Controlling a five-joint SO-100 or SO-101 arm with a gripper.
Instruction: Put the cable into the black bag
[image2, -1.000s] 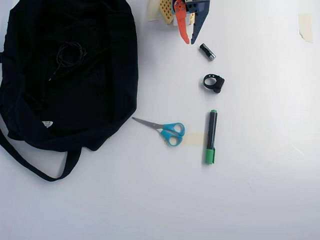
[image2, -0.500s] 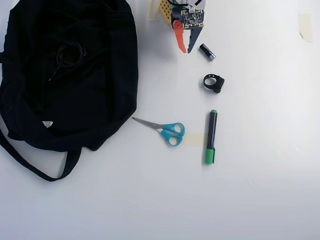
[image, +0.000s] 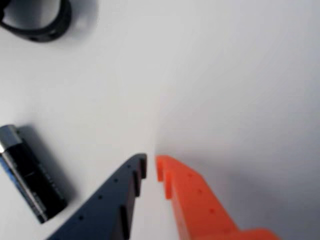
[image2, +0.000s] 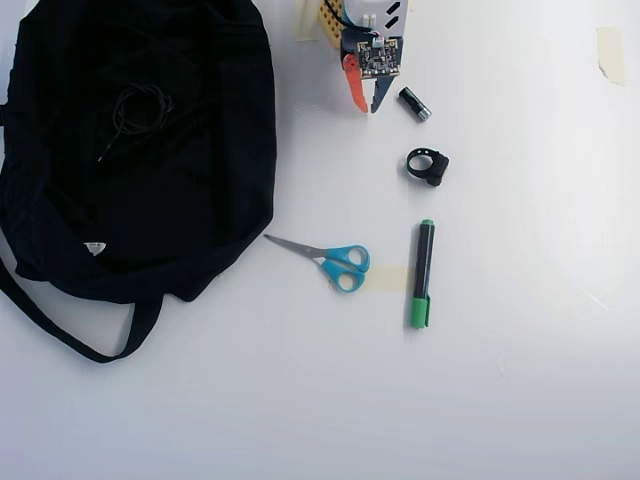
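The black bag lies at the left of the overhead view, strap handles trailing toward the bottom left. The cable, a thin black coil, rests on the bag's fabric near its top, one loose end pointing down-left. My gripper is at the top centre, well to the right of the bag and away from the cable. In the wrist view my gripper has its orange and dark jaws nearly together with nothing between them, over the bare white table. The bag and the cable are out of the wrist view.
A short black cylinder with a silver tip lies just right of the gripper and shows in the wrist view. A black ring clip sits below it. Blue-handled scissors and a green-capped marker lie mid-table.
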